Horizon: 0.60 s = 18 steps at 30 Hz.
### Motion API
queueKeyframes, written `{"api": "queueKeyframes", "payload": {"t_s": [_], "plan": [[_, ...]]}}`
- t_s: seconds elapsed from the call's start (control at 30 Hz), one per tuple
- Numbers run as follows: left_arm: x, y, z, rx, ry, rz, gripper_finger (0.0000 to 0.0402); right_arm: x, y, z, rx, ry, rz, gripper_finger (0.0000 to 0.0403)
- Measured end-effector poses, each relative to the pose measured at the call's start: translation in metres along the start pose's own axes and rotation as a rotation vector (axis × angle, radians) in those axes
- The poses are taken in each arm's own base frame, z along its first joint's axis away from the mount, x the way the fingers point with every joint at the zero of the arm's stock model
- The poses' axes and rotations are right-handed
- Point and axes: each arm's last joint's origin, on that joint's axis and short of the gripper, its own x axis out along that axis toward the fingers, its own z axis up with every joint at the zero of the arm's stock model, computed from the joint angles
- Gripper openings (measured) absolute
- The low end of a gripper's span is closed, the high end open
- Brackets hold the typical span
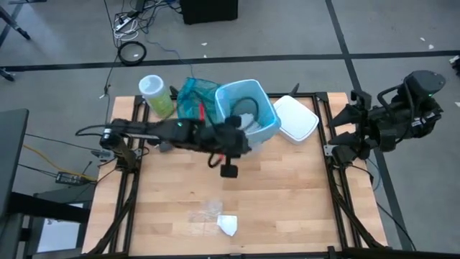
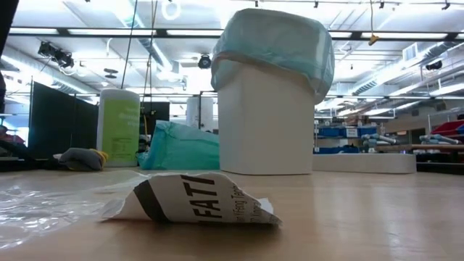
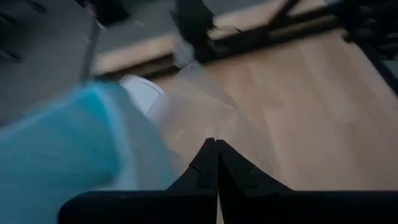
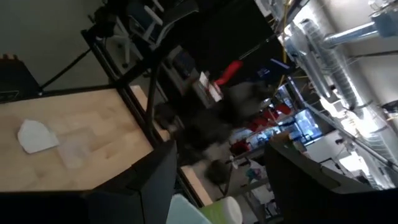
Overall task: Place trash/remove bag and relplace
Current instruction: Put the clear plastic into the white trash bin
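Sky-blue bag [image 1: 248, 108] lines my white bin [image 2: 267, 123]
My left gripper [image 3: 216, 163], fingers together, sits beside it; teal bag [image 1: 192, 96], lid [image 1: 296, 118] flank; paper scrap [image 1: 228, 225] lies apart

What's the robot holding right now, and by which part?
The left claw is shut, seemingly pinching a clear plastic sheet by its near edge beside the bin. The right claw, open, holds nothing.

White bin [image 1: 267, 124], white lid [image 1: 296, 118] beside it, green wipes canister [image 1: 156, 96], teal bag [image 1: 192, 96], wooden table [image 1: 287, 194]
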Motion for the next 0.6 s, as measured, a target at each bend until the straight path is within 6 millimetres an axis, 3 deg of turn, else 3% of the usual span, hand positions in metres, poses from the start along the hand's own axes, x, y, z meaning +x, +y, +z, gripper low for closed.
{"api": "queueKeyframes", "payload": {"t_s": [0.1,0.2,0.4,0.6], "plan": [[-0.021,0.022,0.013,0.012,-0.053,0.115,0.0001,0.004,-0.002,-0.004,0.002,0.019,-0.004,0.0229],[-0.027,0.046,0.013,-0.014,-0.057,0.199,0.0001,0.007,-0.003,-0.008,0.012,0.031,-0.008,0.0229],[0.003,0.081,-0.018,-0.047,0.061,0.211,0.0005,0.016,-0.005,-0.010,0.060,0.050,-0.015,0.0229],[0.028,0.102,-0.054,-0.118,0.114,-0.005,0.0025,0.025,-0.007,-0.014,0.077,0.075,-0.024,0.0229]]}}
